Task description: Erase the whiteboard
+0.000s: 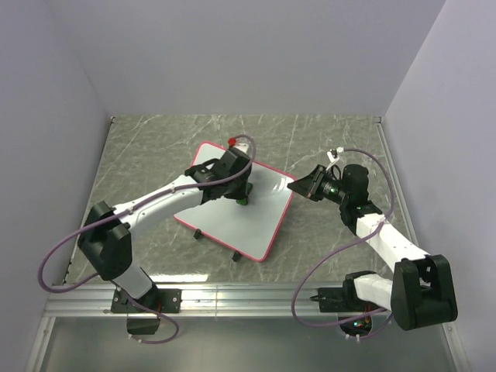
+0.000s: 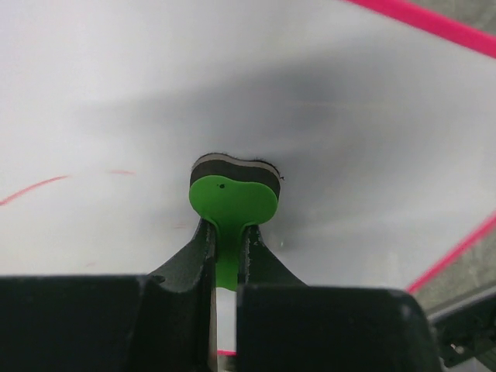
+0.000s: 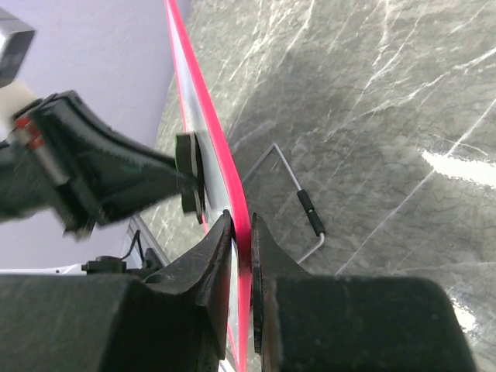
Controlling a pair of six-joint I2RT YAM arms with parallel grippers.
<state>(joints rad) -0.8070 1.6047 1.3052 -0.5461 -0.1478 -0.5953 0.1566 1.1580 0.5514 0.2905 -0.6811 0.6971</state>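
Left wrist: we advise firm flat strokes toward the red marks (image 2: 35, 190), left fingers (image 2: 190, 256) gripping eraser (image 2: 232, 203), right fingers (image 3: 208, 267) pinching board (image 2: 310, 70).

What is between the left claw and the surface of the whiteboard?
A green eraser: the left claw pinches its tab, and its dark felt side seems to press on the whiteboard. The left wrist view shows this.

A smooth, faintly glossy white face is being shown by the whiteboard (image 1: 240, 225), edged in shiny pink plastic. Light is being reflected by the polished, marble-patterned table (image 1: 147, 155). The eraser (image 2: 232, 200) is being seen as matt green plastic over felt.
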